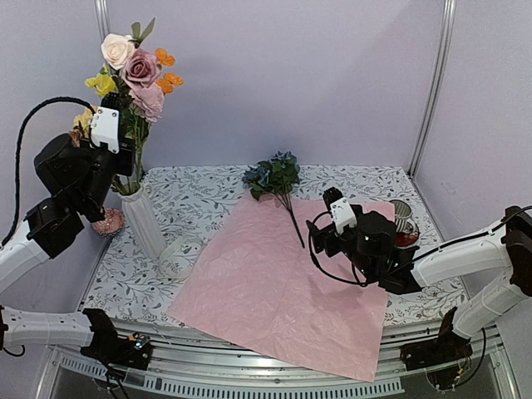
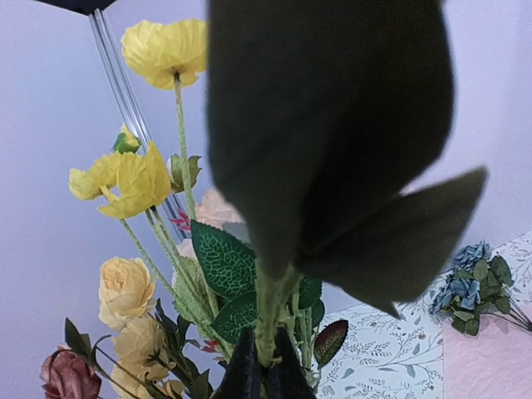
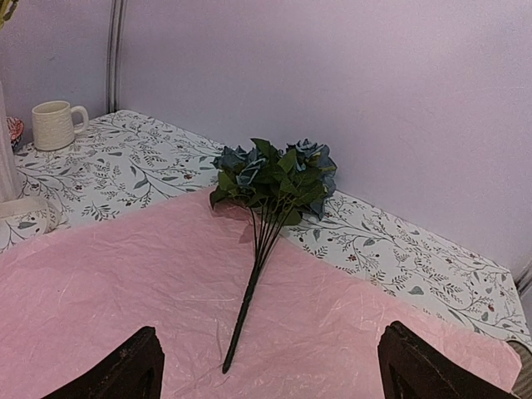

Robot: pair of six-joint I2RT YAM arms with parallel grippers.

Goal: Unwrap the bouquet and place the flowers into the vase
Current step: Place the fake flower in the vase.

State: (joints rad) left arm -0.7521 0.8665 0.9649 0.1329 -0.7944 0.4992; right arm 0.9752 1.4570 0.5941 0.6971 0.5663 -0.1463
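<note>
1. The left gripper (image 2: pixel 266 370) is pinched tight on a green stem (image 2: pixel 268 312). Only its own wrist view shows this. From above, its fingertips are lost in the foliage over the vase (image 1: pixel 146 220).
2. A big blurred dark leaf (image 2: pixel 332 125) fills much of the left wrist view and blocks part of the bunch behind it. The vase does not appear there at all.
3. The flowers (image 1: pixel 133 71), pink and cream roses with yellow and orange poppies, stand upright in the white ridged vase at the left rear of the table (image 1: pixel 208 195). Whether the gripped stem's foot sits inside the neck cannot be told.
4. The right gripper (image 3: pixel 268 332) is spread wide and holds nothing, low over the pink wrapping paper (image 1: pixel 283 299), which lies flat and unfolded. Only two dark fingertips (image 3: pixel 137 362) show, cut off by the bottom edge.
5. The blue roses (image 3: pixel 274 170) lie on their side, heads on the printed cloth and stems running onto the paper, just ahead of the open fingers.
6. A cream mug (image 3: pixel 58 125) shows only in the right wrist view. A striped cup (image 1: pixel 403 218) shows only from above, half hidden by the right arm.
7. A pale rounded object (image 1: pixel 179 253) lies beside the vase foot, possibly coiled ribbon.
</note>
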